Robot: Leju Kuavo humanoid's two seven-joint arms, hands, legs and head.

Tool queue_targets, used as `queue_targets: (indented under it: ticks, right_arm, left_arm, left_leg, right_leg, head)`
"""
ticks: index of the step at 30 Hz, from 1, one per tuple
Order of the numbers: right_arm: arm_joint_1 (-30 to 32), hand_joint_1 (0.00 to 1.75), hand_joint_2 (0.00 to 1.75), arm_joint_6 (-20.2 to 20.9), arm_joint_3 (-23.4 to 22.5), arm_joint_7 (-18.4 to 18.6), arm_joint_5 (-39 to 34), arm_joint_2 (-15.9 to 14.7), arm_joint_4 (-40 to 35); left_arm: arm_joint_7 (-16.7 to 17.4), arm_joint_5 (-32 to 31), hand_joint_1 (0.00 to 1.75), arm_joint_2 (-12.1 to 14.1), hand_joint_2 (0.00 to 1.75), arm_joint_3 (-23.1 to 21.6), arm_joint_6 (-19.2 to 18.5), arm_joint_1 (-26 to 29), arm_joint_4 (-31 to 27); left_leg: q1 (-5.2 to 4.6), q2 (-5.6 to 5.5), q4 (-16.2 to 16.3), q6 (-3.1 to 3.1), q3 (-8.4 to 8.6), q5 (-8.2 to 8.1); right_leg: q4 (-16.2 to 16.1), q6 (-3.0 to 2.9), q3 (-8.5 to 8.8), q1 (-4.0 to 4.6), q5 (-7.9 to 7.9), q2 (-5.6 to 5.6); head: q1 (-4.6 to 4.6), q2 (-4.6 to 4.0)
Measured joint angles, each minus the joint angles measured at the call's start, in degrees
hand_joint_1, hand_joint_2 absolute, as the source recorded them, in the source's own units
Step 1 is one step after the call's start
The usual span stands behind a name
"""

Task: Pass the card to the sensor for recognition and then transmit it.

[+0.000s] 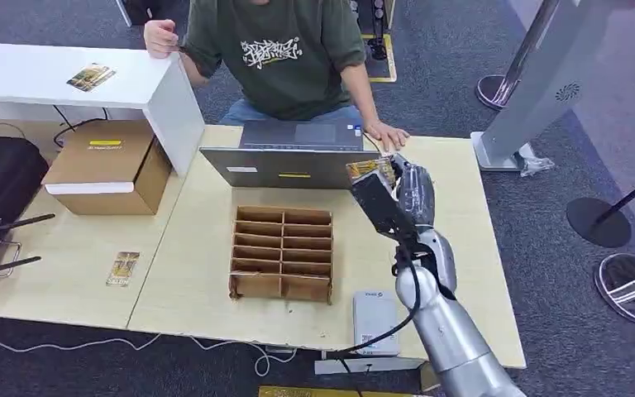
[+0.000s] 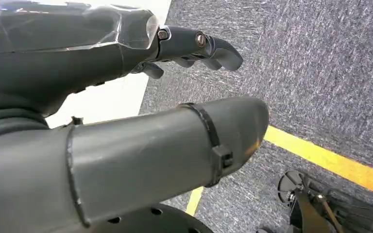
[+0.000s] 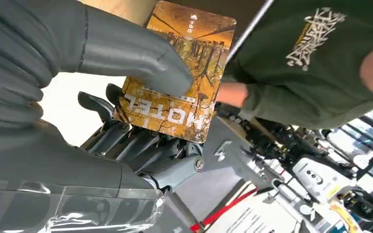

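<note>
My thumb point(image 3: 141, 63) lies flat across the face of the card point(image 3: 184, 73) and my darker fingers point(image 3: 126, 141) back it from behind, so my right hand point(image 1: 397, 194) has it pinched about the middle of one long edge, with the rest of it standing free on both sides of the thumb. I judge it a light, stiff, glossy thing: it will not sag, but it could slide or twist between smooth pads, so a flat pinch about the middle, with most of the broad face left bare, seems the right hold for a reader or for another hand to take.

In the head view my right arm point(image 1: 451, 331) reaches up and forward over the far right part of the table point(image 1: 198, 273), holding the card high beside the laptop point(image 1: 289, 165). The person's hand point(image 1: 387, 134) rests on the table just beyond it. The sensor point(image 1: 374, 318) lies flat at the near edge, well behind my hand, next to the divider box point(image 1: 283, 252).

My left hand point(image 2: 126, 121) hangs over the carpet, holding nothing, thumb apart from loosely curved fingers
</note>
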Motion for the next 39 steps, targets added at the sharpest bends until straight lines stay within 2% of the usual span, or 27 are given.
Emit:
queue_targets:
  ticks: [8, 12, 17, 21, 29, 39]
  right_arm:
    - [0.48, 1.75, 1.75, 0.04, 0.0, 0.04, 0.11, -1.18, -0.59]
    - [1.94, 1.75, 1.75, -0.9, -0.65, 2.34, 2.05, -2.62, -1.94]
    - [12.14, 1.75, 1.75, -3.12, -4.39, 4.41, 4.63, -5.49, -9.1]
    - [22.5, 1.75, 1.75, -2.84, -6.12, 6.6, 9.31, -5.71, -15.88]
    - [34.42, 1.75, 1.75, 0.0, -6.65, 12.22, 12.09, -4.44, -23.43]
    - [44.34, 1.75, 1.75, 2.58, -6.16, 16.42, 13.53, -1.51, -29.86]
  left_arm:
    - [-0.02, 0.02, 0.0, 0.07, 0.0, 0.0, -0.04, 0.01, 0.0]
    - [-0.04, 0.42, 0.0, 0.07, 0.0, 0.04, -0.04, 0.0, 0.0]
    - [-1.16, 0.77, 0.0, 0.0, 0.0, 0.37, -0.07, 0.17, 0.0]
    - [-1.11, 1.9, 0.0, -0.09, 0.0, 0.57, 0.0, 0.18, 0.0]
    - [-1.07, 3.8, 0.0, -0.46, 0.0, 2.03, 0.18, 0.17, 0.0]
    - [-0.98, 5.47, 0.0, -0.85, 0.0, 3.45, 0.31, 0.18, 0.0]
  left_leg:
    - [0.01, 0.0, 0.0, 0.0, 0.0, 0.0]
    - [0.0, -0.05, 0.02, 0.03, 0.0, -0.02]
    - [-0.01, -0.2, 0.02, 0.15, -0.04, -0.16]
    - [-0.01, -0.16, 0.02, 0.12, -0.03, -0.36]
    - [0.0, -0.14, 0.0, 0.12, -0.02, -0.43]
    - [0.0, -0.13, 0.0, 0.06, -0.01, -0.52]
  right_leg:
    - [0.0, 0.0, -0.01, 0.01, -0.01, 0.0]
    - [-0.01, 0.02, -0.02, 0.0, -0.03, -0.08]
    - [-0.09, 0.07, 0.09, 0.0, -0.09, -0.22]
    - [-0.1, 0.04, 0.08, 0.0, -0.21, -0.19]
    - [-0.1, 0.05, 0.1, 0.0, -0.37, -0.2]
    - [-0.1, 0.09, 0.11, 0.0, -0.41, -0.17]
  head:
    - [0.02, 0.0]
    - [0.02, 0.0]
    - [0.04, 0.0]
    - [0.02, 0.0]
    - [0.0, 0.0]
    - [0.0, 0.0]
